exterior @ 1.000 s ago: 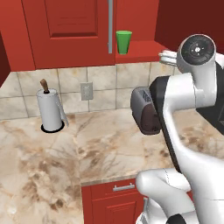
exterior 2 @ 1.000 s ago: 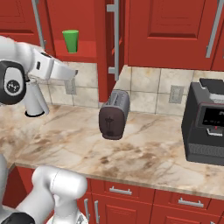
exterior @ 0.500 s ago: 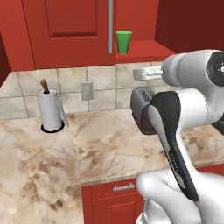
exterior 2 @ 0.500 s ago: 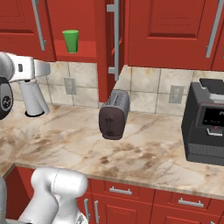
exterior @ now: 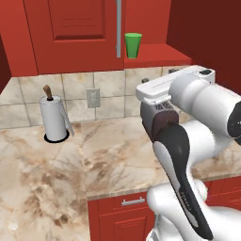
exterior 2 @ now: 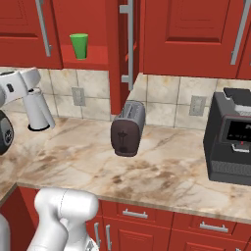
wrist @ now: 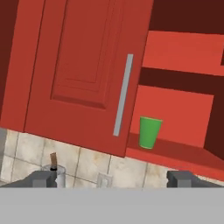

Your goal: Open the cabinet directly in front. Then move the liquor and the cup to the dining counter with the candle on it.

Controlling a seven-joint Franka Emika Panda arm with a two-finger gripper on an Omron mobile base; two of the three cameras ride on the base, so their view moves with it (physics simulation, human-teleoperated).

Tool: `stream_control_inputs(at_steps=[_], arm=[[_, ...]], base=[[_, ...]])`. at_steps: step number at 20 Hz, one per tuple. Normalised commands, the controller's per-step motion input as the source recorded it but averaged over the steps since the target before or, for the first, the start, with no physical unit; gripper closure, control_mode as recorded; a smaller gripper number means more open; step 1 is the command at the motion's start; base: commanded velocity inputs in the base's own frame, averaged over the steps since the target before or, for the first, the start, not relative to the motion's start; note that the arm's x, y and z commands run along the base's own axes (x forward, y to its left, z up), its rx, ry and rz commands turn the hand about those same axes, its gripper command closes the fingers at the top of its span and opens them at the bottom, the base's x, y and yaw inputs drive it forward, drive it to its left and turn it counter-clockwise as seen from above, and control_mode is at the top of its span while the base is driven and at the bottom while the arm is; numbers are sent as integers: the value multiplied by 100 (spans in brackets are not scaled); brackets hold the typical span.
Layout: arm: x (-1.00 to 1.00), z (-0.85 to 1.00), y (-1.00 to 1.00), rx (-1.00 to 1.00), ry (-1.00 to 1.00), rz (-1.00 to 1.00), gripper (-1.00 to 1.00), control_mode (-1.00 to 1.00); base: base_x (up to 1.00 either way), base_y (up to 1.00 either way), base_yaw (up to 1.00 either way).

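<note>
The cabinet (exterior: 70,33) has its left door shut, with a silver bar handle (wrist: 123,100). Its right door (exterior 2: 122,49) is swung out and shows edge-on in the right base view. The green cup (exterior: 133,45) (exterior 2: 79,46) (wrist: 150,132) stands upright on the bare lower shelf (wrist: 183,151), just right of the shut door. My gripper (exterior: 158,76) (wrist: 111,179) hangs open and empty over the worktop, short of the cabinet and below the cup, pointing at it. The liquor, the dining counter and the candle are out of view.
A paper-towel roll (exterior: 54,117) stands at the back left of the marble worktop (exterior: 108,155), with a wall outlet (exterior: 93,97) beside it. A dark toaster (exterior 2: 128,128) sits below the open door. A black coffee machine (exterior 2: 230,142) is at the right.
The hand has swung left and slightly down, away from the open door's side, and now faces the cabinet. The jaws stayed open. The cup has not moved.
</note>
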Motion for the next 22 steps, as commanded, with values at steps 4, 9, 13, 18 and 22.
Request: stream_control_inputs(at_steps=[4, 9, 13, 18, 22], arm=[[-1, -1, 0, 0, -17, 0, -100, -100], [2, 9, 0, 0, -2, 0, -100, -100], [25, 30, 3, 0, -4, 0, -100, -100], [65, 22, 1, 0, -4, 0, -100, -100], [82, 23, 12, 0, -1, 0, -100, -100]], base=[[0, 0, 0], [0, 0, 0], [0, 0, 0], [0, 0, 0], [0, 0, 0]])
